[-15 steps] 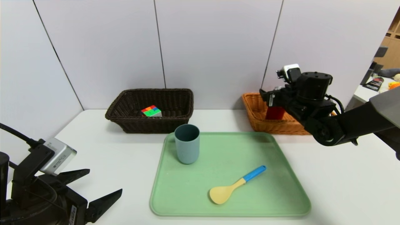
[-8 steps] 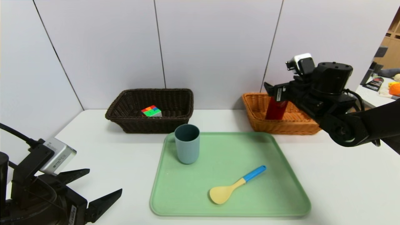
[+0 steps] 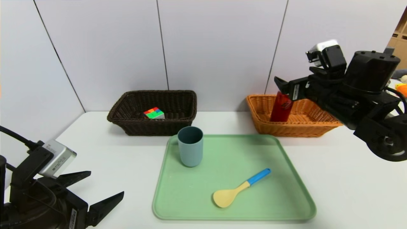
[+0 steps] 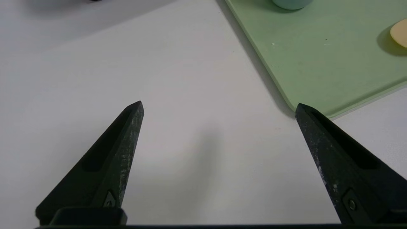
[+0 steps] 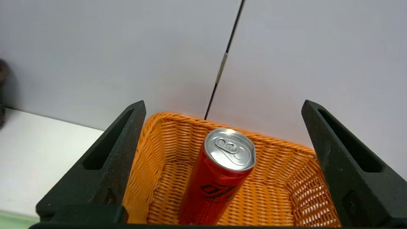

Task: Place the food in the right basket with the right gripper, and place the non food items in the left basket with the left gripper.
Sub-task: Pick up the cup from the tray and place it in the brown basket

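Observation:
The red can (image 3: 281,109) stands in the orange-tan right basket (image 3: 295,129), leaning a little, with nothing gripping it. My right gripper (image 3: 286,86) hovers just above and in front of it, open; in the right wrist view the can (image 5: 219,178) sits below the wide-spread fingers of the gripper (image 5: 222,105), inside the basket (image 5: 286,190). The puzzle cube (image 3: 154,113) lies in the dark brown left basket (image 3: 152,128). The blue-grey cup (image 3: 190,146) and the yellow spoon (image 3: 240,188) rest on the green tray (image 3: 286,203). My left gripper (image 3: 106,183) is parked open over the table's front left.
The left wrist view shows the left gripper (image 4: 218,104) over bare white table beside the tray's corner (image 4: 318,63). A grey panelled wall runs right behind both baskets. White tabletop lies on either side of the tray.
My right gripper has opened wider, risen and drawn back to the right, away from the can. The can stays in the orange basket, now leaning slightly. The left arm has not moved.

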Robot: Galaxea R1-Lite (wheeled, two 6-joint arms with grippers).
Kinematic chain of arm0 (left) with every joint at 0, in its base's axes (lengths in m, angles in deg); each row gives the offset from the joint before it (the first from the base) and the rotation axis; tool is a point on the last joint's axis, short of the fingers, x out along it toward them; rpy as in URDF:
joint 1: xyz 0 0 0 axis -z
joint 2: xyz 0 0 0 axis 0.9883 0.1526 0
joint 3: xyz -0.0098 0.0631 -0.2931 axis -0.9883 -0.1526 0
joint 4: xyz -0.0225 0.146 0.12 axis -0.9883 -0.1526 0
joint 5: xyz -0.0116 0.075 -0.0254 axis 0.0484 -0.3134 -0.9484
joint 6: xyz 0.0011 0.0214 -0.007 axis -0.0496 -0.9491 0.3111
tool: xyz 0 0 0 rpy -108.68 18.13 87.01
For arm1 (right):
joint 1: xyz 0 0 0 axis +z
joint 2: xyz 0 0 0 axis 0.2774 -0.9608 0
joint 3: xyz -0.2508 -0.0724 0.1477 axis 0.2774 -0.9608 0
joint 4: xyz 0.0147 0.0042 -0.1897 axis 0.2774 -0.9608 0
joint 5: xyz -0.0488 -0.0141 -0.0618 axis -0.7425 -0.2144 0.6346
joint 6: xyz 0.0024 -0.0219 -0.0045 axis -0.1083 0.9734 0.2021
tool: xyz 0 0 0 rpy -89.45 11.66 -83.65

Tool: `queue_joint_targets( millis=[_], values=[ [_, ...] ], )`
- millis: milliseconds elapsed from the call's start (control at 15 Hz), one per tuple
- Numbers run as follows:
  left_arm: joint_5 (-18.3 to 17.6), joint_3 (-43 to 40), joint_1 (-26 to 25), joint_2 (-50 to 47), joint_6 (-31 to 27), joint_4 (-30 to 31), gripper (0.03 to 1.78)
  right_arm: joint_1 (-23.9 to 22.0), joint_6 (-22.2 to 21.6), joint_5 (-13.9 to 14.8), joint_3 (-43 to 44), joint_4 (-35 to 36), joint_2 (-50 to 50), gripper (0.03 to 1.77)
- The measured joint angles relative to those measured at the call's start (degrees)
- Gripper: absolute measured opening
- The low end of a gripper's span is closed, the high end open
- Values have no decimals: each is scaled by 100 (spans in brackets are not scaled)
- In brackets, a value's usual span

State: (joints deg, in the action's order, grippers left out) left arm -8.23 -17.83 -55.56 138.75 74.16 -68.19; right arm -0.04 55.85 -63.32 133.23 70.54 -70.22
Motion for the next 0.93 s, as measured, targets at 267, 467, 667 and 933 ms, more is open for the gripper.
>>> queue_joint_targets(
  millis=[267, 467, 667, 933],
  values=[
    [0, -5, 0, -37, -9, 61, 169, 302, 101, 24, -308, -363, 763, 169],
    [-1, -11, 0, -66, -6, 63, 169, 606, 102, 104, -700, -716, 1373, 169],
    [0, -13, 0, -96, -9, 98, 169, 829, 101, 240, -1331, -788, 1902, 169],
    [-4, -13, 13, -140, -9, 100, 169, 881, 55, 358, -2242, -791, 2544, 169]
  ],
)
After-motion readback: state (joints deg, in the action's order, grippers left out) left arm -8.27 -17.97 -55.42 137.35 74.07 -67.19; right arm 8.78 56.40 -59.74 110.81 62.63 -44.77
